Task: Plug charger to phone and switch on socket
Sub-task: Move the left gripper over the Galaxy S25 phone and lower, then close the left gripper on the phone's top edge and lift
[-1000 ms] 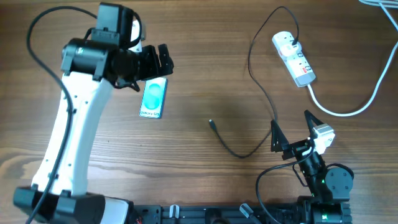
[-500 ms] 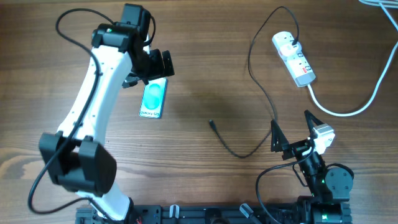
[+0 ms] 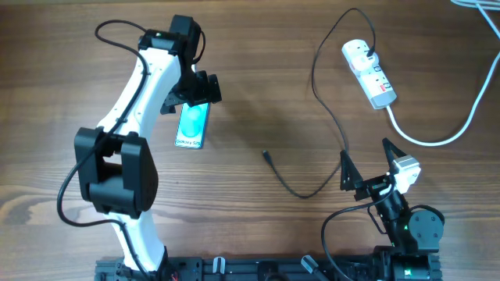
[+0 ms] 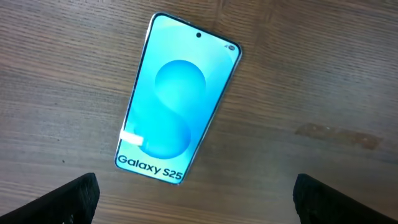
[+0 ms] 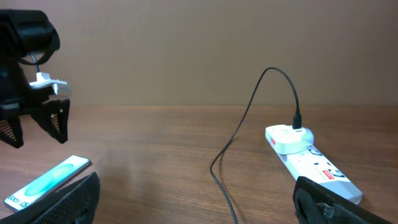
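Observation:
The phone (image 3: pixel 193 125) lies flat on the wooden table, teal screen up, its white text strip toward the front; it also shows in the left wrist view (image 4: pixel 177 106) and the right wrist view (image 5: pixel 46 182). My left gripper (image 3: pixel 190 95) hangs open and empty just above the phone's far end, and in its own view (image 4: pixel 198 208) the jaws stand wide apart. The charger (image 3: pixel 328 117) is a thin black cable running from the socket (image 3: pixel 369 74) to its loose plug tip (image 3: pixel 266 154) on the table. My right gripper (image 3: pixel 367 165) is open and empty at the front right.
A thick pale cord (image 3: pixel 445 136) loops from the socket's near end to the right edge. Another pale cord (image 3: pixel 476 8) crosses the far right corner. The socket (image 5: pixel 311 163) and cable (image 5: pixel 249 118) show in the right wrist view.
The left arm has swung its links to the right and turned, with its gripper staying open over the phone's far end. The phone, the cable and the right arm have not moved.

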Available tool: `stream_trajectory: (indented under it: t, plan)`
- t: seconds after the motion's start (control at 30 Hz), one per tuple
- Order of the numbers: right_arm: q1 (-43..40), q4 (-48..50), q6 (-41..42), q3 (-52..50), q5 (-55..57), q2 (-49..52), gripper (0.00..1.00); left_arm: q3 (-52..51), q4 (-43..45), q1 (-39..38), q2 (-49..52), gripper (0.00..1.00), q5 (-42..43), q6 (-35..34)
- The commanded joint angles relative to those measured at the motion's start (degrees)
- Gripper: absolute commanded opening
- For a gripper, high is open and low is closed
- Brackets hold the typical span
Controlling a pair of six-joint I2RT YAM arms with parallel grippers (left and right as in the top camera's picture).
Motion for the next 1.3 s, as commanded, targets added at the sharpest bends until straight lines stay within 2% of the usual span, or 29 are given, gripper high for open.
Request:
stream_trajectory:
  t: [0.0, 0.23, 0.5, 0.57, 0.87, 1.1, 1.27]
  plan:
    - [0.2, 0.2, 0.4, -0.1, 0.0, -0.3, 1.0, -0.2, 1.3, 0.3, 1.6, 1.0, -2.3, 0.5]
    - [0.2, 0.2, 0.4, -0.1, 0.0, -0.3, 1.0, -8.6, 9.5, 0.3, 1.6, 1.0, -3.6, 0.5]
    - [0.2, 0.2, 0.4, -0.1, 0.0, -0.3, 1.0, -9.2, 10.4, 0.3, 1.6, 1.0, -4.0, 0.6]
    - [0.2, 0.2, 0.3, -0.1, 0.0, -0.3, 1.0, -9.4, 10.7, 0.3, 1.6, 1.0, -4.0, 2.4]
    - [0.2, 0.2, 0.4, -0.1, 0.0, -0.3, 1.0, -16.6, 20.1, 0.3, 1.6, 1.0, -4.2, 4.1]
    - [0.2, 0.2, 0.4, -0.1, 0.0, -0.3, 1.0, -19.0, 20.7, 0.3, 1.6, 1.0, -4.4, 14.2]
    - [0.2, 0.2, 0.4, -0.1, 0.0, -0.3, 1.0, -20.7, 21.9, 0.3, 1.6, 1.0, -4.4, 15.6]
